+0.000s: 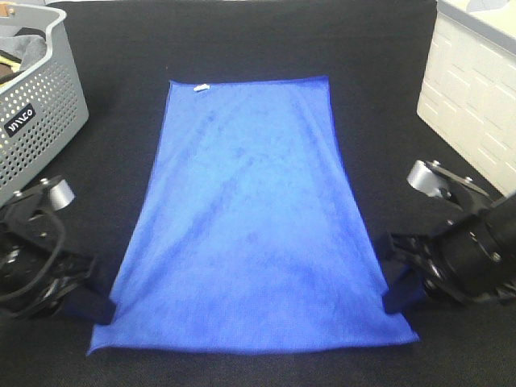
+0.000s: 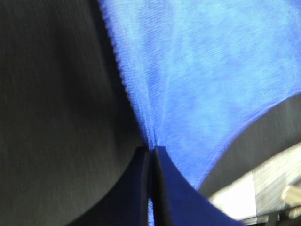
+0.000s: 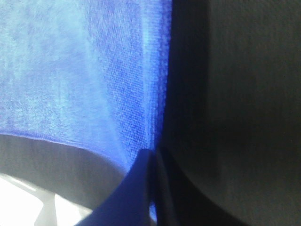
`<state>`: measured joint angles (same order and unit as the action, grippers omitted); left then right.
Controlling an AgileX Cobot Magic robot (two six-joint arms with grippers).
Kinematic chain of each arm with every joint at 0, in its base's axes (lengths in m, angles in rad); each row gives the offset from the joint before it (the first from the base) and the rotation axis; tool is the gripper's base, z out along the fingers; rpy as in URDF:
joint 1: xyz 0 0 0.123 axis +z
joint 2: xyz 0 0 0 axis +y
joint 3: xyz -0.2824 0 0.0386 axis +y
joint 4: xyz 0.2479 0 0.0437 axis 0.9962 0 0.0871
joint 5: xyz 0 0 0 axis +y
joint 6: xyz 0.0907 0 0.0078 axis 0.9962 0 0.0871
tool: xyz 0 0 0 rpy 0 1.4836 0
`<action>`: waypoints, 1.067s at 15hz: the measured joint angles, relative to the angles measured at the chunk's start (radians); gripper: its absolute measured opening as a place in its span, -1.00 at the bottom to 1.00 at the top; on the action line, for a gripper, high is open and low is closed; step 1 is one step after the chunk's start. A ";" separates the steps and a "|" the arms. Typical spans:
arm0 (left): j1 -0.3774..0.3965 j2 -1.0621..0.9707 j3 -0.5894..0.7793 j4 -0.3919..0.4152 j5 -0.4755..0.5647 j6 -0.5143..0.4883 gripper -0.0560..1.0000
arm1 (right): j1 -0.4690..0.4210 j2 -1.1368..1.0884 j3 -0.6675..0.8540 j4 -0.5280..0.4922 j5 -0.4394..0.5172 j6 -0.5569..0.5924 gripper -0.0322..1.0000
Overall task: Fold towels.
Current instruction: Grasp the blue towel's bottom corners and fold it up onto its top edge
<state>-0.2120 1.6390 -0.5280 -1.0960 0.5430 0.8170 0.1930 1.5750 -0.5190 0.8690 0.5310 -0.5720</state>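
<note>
A royal-blue towel (image 1: 246, 218) lies spread flat on the black table, its small white tag (image 1: 201, 86) at the far left corner. My left gripper (image 1: 103, 309) is shut on the towel's near left edge. In the left wrist view its jaws (image 2: 151, 153) pinch the blue cloth (image 2: 202, 80), which fans out from them. On the other side, my right gripper (image 1: 390, 300) is shut on the near right edge. The right wrist view shows that gripper (image 3: 154, 154) closed on the towel (image 3: 80, 75) edge the same way.
A grey perforated basket (image 1: 40, 105) holding dark cloth stands at the far left. A white quilted box (image 1: 476, 89) sits at the far right. Black table surface (image 1: 105, 177) surrounds the towel on all sides.
</note>
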 joint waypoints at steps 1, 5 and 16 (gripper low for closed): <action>0.000 -0.047 0.018 0.067 0.024 -0.064 -0.89 | 0.000 -0.037 0.029 -0.010 0.009 0.016 -0.94; 0.000 -0.175 0.034 0.254 0.133 -0.237 -0.89 | 0.000 -0.138 0.126 -0.022 0.048 0.037 -0.94; 0.000 -0.225 -0.096 0.413 0.078 -0.473 -0.89 | 0.000 -0.105 -0.140 -0.152 0.121 0.125 -0.94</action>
<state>-0.2120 1.4140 -0.6240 -0.6830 0.6210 0.3440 0.1930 1.4700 -0.6590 0.7170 0.6520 -0.4470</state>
